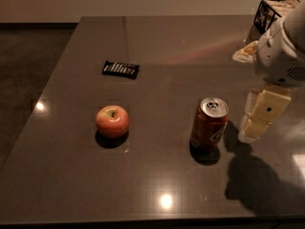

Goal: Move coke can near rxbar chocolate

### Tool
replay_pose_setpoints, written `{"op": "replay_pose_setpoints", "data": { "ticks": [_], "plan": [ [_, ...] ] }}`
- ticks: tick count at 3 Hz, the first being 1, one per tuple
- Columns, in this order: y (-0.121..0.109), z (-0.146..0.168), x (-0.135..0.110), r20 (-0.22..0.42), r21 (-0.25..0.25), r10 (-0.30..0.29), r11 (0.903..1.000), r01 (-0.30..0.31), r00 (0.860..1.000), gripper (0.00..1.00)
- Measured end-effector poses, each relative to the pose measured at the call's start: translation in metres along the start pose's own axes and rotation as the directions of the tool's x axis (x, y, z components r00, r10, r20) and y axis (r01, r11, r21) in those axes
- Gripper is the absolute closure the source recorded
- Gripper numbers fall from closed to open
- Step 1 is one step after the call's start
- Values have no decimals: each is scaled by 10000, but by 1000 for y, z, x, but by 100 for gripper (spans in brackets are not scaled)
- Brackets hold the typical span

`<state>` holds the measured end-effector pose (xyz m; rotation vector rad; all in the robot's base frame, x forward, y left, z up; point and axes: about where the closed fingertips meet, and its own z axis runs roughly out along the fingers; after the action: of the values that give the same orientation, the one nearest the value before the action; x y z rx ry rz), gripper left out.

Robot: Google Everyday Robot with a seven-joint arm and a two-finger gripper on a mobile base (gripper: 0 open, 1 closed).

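Note:
The coke can (209, 126) stands upright on the dark table (157, 51), right of centre, red with a silver top. The rxbar chocolate (120, 69) lies flat in its black wrapper at the back left, well apart from the can. My gripper (259, 120) hangs at the right, just right of the can and well above the table, with a small gap to the can. It holds nothing that I can see.
A red-yellow apple (112, 121) sits left of the can. A black wire basket (272, 11) stands at the back right corner. The table's front edge runs along the bottom.

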<state>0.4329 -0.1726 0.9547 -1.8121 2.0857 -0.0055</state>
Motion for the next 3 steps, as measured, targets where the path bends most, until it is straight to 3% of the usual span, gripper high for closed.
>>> {"op": "replay_pose_setpoints", "data": {
  "ticks": [2,3],
  "plan": [
    [12,41,-14,949,-474,-333,9982,379,9949,0],
    [14,51,-16,1313,-704,-306,9967,401,9909,19]
  ]
}}
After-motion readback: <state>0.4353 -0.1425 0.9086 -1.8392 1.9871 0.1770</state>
